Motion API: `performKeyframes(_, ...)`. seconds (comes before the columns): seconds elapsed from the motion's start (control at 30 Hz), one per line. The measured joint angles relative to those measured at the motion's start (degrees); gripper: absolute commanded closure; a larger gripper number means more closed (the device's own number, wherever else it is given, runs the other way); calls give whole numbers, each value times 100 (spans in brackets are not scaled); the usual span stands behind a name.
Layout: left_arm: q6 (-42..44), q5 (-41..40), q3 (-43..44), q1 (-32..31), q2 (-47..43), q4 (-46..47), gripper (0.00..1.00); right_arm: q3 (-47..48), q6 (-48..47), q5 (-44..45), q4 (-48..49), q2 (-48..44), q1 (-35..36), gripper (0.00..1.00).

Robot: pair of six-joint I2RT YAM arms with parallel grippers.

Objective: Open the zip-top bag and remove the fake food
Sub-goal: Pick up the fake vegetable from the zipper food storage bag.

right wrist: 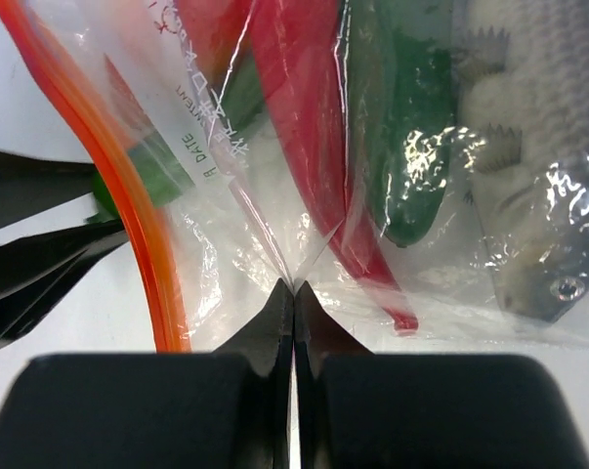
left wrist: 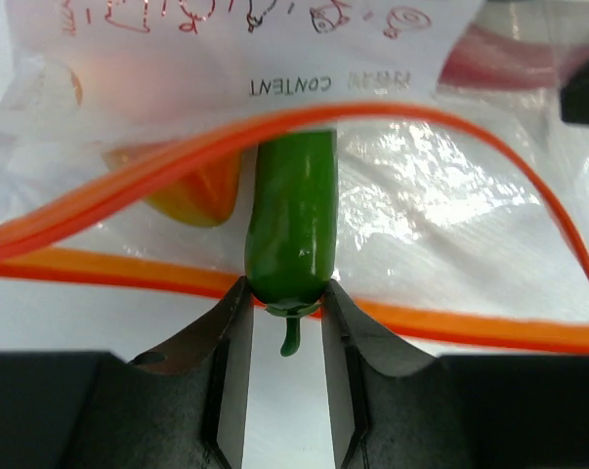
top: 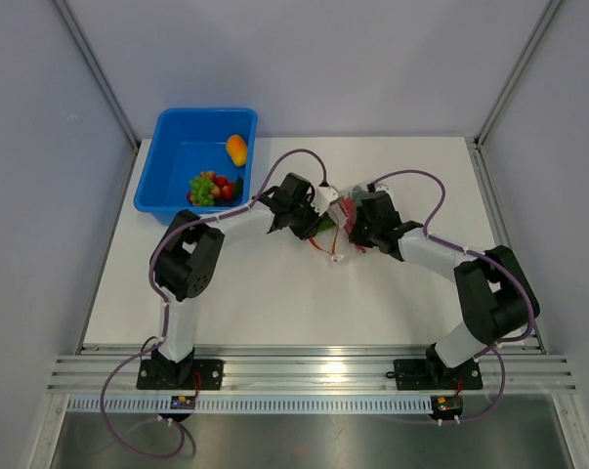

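The zip-top bag (top: 345, 209) lies mid-table between both grippers, its orange zip strip (left wrist: 441, 122) parted and its white label (left wrist: 274, 39) on top. A green toy vegetable (left wrist: 292, 215) with a stem pokes out through the bag's mouth. My left gripper (left wrist: 286, 293) is shut on the vegetable's stem end. My right gripper (right wrist: 295, 286) is shut on a pinch of the bag's clear film (right wrist: 274, 244). Inside the bag lie more fake food: a red pepper (right wrist: 304, 117), a green piece (right wrist: 411, 147), a grey fish (right wrist: 538, 166) and a yellow-orange piece (left wrist: 196, 195).
A blue tub (top: 172, 161) stands at the table's back left. It holds an orange piece (top: 236, 149), green grapes (top: 203, 190) and red pieces (top: 221, 183). The two arms meet at the bag, with cables looping above them.
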Motion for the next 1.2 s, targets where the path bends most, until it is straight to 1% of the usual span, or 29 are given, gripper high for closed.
performKeyframes(0.27, 111, 2, -92, 0, -487, -289, 73, 2, 144, 649, -68, -15, 9, 100)
performKeyframes(0.33, 153, -9, -66, 0, -507, -476, 74, 2, 173, 774, -96, -59, 9, 100)
performKeyframes(0.57, 308, -260, -59, 22, -579, -848, 74, -7, 286, 1134, -133, -210, 13, 100)
performKeyframes(0.67, 396, -267, 76, 26, -590, -1213, 74, -74, 330, 1272, -120, -282, 15, 100)
performKeyframes(0.83, 527, -190, 339, 26, -592, -1746, 75, -177, 369, 1419, -129, -382, 15, 100)
performKeyframes(0.97, 612, -57, 361, 26, -699, -2050, 75, -179, 372, 1456, -127, -400, 15, 100)
performKeyframes(1.2, 629, 245, 358, 39, -1137, -2234, 75, -181, 369, 1458, -127, -400, 15, 100)
